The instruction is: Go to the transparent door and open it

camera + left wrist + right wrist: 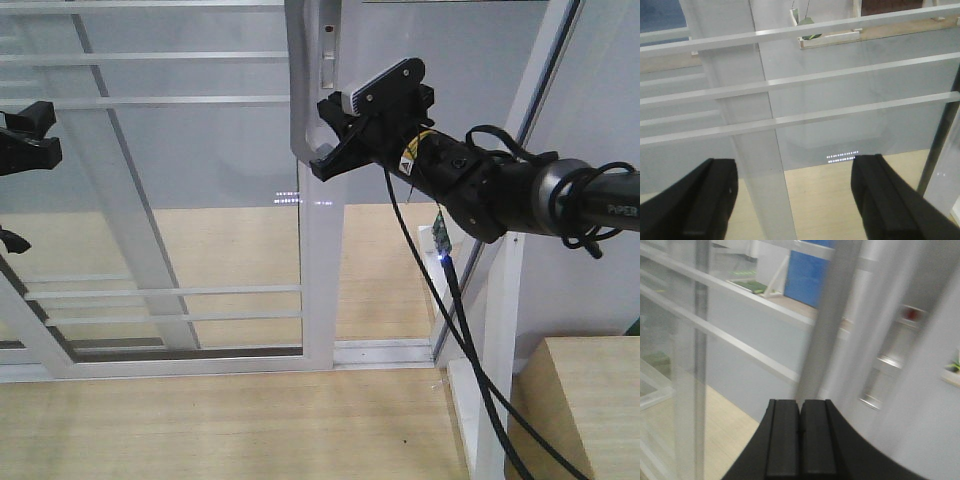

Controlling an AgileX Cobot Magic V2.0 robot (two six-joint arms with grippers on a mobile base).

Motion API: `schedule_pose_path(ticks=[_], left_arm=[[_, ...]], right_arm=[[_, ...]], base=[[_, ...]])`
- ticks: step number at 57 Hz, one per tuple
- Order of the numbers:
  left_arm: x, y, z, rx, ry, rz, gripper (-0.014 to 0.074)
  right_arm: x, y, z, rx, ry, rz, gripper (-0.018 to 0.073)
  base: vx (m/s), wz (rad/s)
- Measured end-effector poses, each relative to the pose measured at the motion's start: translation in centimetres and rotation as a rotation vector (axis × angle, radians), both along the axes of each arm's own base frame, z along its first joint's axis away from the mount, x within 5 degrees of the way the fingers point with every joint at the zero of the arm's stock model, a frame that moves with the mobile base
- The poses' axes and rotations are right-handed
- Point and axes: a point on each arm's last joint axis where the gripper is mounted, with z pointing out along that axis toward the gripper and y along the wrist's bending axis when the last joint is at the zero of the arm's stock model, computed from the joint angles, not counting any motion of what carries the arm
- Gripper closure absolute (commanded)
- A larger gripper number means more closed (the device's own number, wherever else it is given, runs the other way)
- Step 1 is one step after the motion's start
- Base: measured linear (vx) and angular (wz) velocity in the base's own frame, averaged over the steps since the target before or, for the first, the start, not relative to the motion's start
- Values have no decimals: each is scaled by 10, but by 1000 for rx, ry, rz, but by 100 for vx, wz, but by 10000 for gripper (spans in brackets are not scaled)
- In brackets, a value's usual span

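The transparent door fills the left half of the front view: clear glass in a white frame, crossed by thin white bars. Its curved grey handle runs down the right stile. My right gripper is shut with nothing between its fingers, and its tip sits at the handle's lower end. In the blurred right wrist view the shut fingertips sit just below the grey handle. My left gripper hangs at the far left before the glass. It is open, facing the door's bars.
A slanted white brace post stands behind the glass. A white post and a light wooden box stand at the right. The door's floor track crosses the wooden floor. Black cables hang from the right arm.
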Motion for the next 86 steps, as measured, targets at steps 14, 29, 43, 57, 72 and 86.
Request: schedule_pose_path(ticks=[14, 29, 43, 57, 72, 86], left_arm=[[9, -1, -13, 4, 45, 1, 21], [24, 0, -20, -42, -14, 38, 21], [45, -12, -39, -54, -72, -31, 21], [75, -33, -62, -133, -95, -145, 21], [112, -38, -68, -143, -98, -148, 21], [142, -42, -67, -134, -108, -148, 21]], right_arm=[[-9, -53, 35, -13, 48, -179, 565], [-70, -120, 30, -3, 63, -315, 565], [-110, -134, 19, -54, 46, -324, 565], [-112, -135, 19, -40, 29, -340, 565], [-111, -136, 20, -54, 14, -348, 565], [-111, -137, 20, -58, 11, -348, 565]], base=[[0, 0], [0, 0], [0, 0], [0, 0], [0, 0], [0, 0]])
